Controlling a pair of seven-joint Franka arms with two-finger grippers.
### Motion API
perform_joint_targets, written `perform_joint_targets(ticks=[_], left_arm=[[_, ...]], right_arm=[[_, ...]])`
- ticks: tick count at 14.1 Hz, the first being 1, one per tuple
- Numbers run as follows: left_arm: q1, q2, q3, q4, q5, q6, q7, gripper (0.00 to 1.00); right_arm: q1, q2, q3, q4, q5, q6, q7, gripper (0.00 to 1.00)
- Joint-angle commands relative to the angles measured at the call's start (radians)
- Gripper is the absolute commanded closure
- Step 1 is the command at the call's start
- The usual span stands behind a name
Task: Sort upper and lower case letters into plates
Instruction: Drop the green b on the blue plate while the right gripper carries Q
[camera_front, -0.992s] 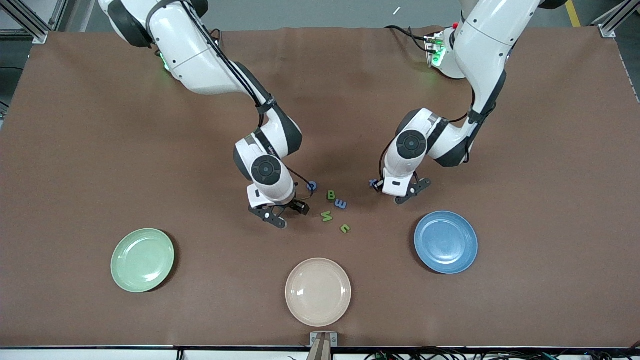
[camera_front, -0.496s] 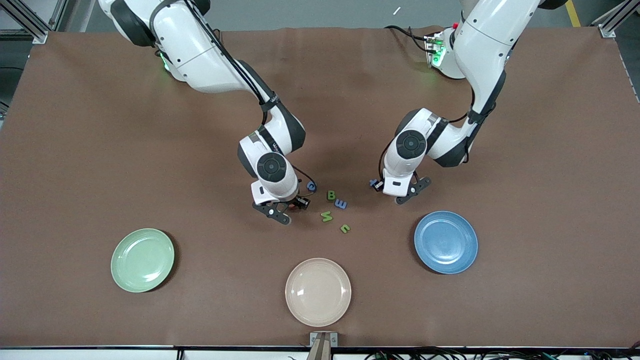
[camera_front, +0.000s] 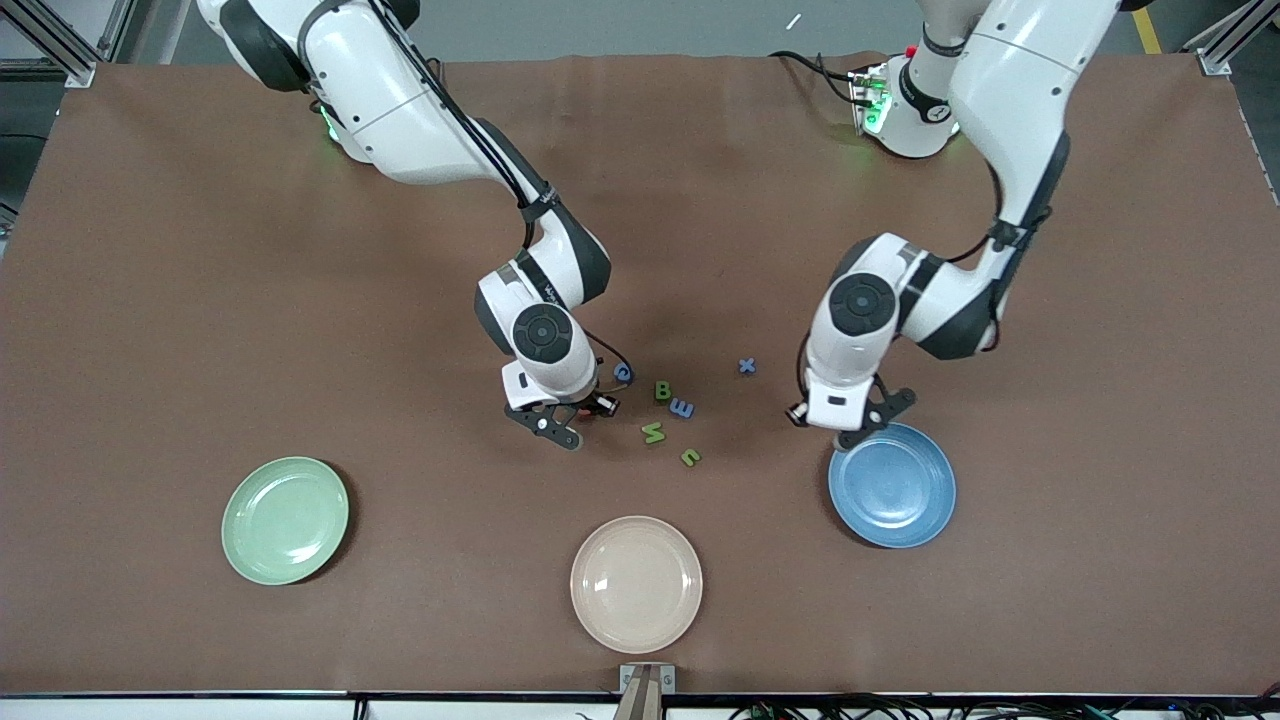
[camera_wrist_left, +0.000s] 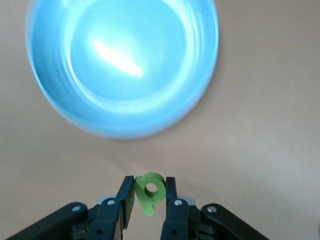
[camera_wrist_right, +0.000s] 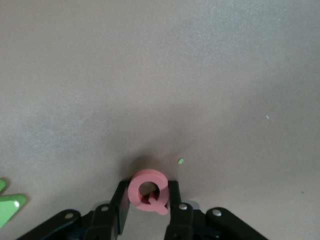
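My left gripper (camera_front: 836, 428) is shut on a small green letter (camera_wrist_left: 149, 192) and holds it over the table just at the rim of the blue plate (camera_front: 900, 490), which fills the upper left part of the left wrist view (camera_wrist_left: 122, 65). My right gripper (camera_front: 572, 420) is shut on the pink Q (camera_wrist_right: 149, 192), low over the table beside the letter cluster. On the table lie a blue letter (camera_front: 622, 373), a green B (camera_front: 662, 390), a blue E (camera_front: 682, 408), two more green letters (camera_front: 653, 432) (camera_front: 690, 457), and a blue x (camera_front: 746, 366). The pale green plate (camera_front: 285, 520) sits toward the right arm's end.
A cream-beige plate (camera_front: 636, 584) lies nearest the front camera, between the two other plates. All three plates hold nothing. A green letter (camera_wrist_right: 10, 207) shows at the edge of the right wrist view. The brown mat (camera_front: 1100, 300) covers the table.
My left gripper has moved with the green letter from beside the blue x to the blue plate's rim, uncovering the x. My right gripper shifted slightly toward the letters, then stayed.
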Motion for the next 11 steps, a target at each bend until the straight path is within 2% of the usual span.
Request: perform_joint_targets(ticks=[1,3,4,6,7,10,11], left_arm=[[0.062,0.06,-0.006,0.096,0.028,-0.024,0.094,1.0],[0.107,0.115,-0.006,0.14,0.028,-0.024,0.199,0.96],[0.133,0.143,-0.006,0.16,0.028,-0.021,0.242,0.79],[0.138,0.146,-0.006,0.162,0.029,-0.021,0.24,0.15],[0.13,0.142,-0.007,0.156,0.029,-0.024,0.235,0.0],[0.09,0.096,-0.03,0.134,0.025,-0.086,0.185,0.0],[0.067,0.085,-0.058,0.13,0.025,-0.135,0.157,0.0]], right_arm=[[-0.007,-0.02,-0.009,-0.012,0.015,-0.001,-0.012,0.97],[-0.037,-0.04,-0.021,0.013,-0.006,-0.042,-0.065,0.97],[-0.062,-0.043,-0.03,0.026,-0.008,-0.059,-0.116,0.96],[-0.129,-0.062,-0.047,0.043,-0.006,-0.113,-0.278,0.96],[-0.175,-0.066,-0.047,0.045,-0.003,-0.136,-0.375,0.96],[-0.314,-0.068,-0.046,0.059,0.004,-0.162,-0.633,0.96],[-0.357,-0.068,-0.046,0.06,0.004,-0.162,-0.717,0.96]])
